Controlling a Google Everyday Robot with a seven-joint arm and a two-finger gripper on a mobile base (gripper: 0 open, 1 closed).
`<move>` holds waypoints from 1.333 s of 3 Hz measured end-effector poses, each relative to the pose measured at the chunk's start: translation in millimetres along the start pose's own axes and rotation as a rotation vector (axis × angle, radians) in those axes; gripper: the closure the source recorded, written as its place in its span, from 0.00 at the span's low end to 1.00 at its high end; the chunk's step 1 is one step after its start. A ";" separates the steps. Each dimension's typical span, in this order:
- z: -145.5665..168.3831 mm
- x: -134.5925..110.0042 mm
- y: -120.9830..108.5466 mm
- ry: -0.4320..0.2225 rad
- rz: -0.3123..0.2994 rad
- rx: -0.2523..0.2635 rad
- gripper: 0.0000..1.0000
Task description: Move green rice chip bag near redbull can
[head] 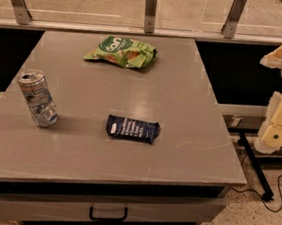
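Observation:
The green rice chip bag lies flat near the far edge of the grey table, its dark green patch with white lettering facing up. The redbull can, silver and blue, sits at the left side of the table, with its pull-tab top facing up. The bag is well apart from the can, further back and to the right. My gripper is off the table at the right edge of the view, beyond the table's right side and far from both things. It holds nothing that I can see.
A small dark blue wrapped bar lies in the middle front of the table. A glass railing with metal posts runs behind the table. A drawer with a black handle is below the front edge. Cables lie on the floor at right.

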State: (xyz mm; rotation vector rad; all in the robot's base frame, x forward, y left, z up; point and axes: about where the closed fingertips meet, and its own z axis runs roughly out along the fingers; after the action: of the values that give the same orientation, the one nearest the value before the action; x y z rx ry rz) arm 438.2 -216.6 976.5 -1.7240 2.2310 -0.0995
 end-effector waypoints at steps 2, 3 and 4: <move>5.0 6.6 -2.6 -0.096 0.059 0.021 0.00; 26.2 -7.7 -33.1 -0.300 0.209 0.041 0.00; 48.0 -53.1 -86.1 -0.455 0.364 0.080 0.00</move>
State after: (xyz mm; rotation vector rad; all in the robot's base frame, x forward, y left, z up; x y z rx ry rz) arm 544.0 -182.6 963.3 -1.1321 2.1114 0.2578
